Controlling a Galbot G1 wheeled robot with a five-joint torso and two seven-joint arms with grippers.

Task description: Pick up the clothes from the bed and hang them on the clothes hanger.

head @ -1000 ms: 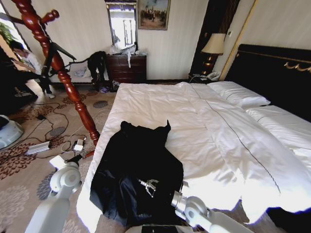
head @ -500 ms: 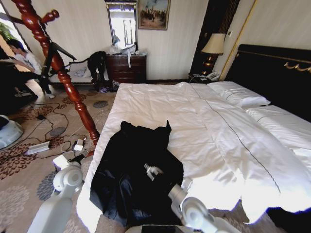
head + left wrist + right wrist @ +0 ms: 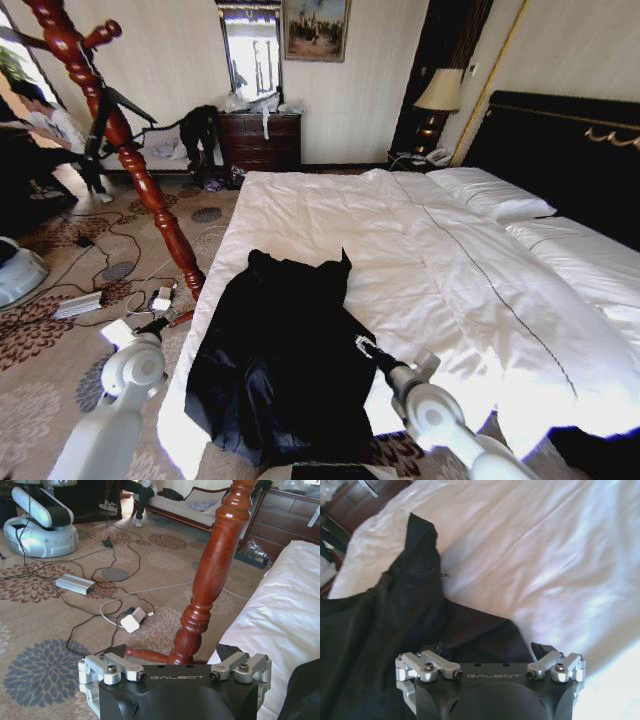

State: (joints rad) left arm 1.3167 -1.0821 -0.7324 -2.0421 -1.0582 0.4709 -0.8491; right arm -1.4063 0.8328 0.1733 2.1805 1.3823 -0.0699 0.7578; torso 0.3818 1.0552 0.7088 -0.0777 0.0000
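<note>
The right gripper [image 3: 362, 345] hovers at the right edge of the clothes [image 3: 285, 350], which lie on the bed [image 3: 480, 290]; its fingers look spread. It should lower and pinch a thick fold of fabric.

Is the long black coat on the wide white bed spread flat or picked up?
Lying spread flat. The long black coat rests on the wide white bed, neither pincer holding it.

Bright daylight washes the bed [image 3: 450, 270], glaring on the white linen until folds vanish. The clothes [image 3: 280, 360] read as near-featureless black. Straight lines bow at the head view's edges.
</note>
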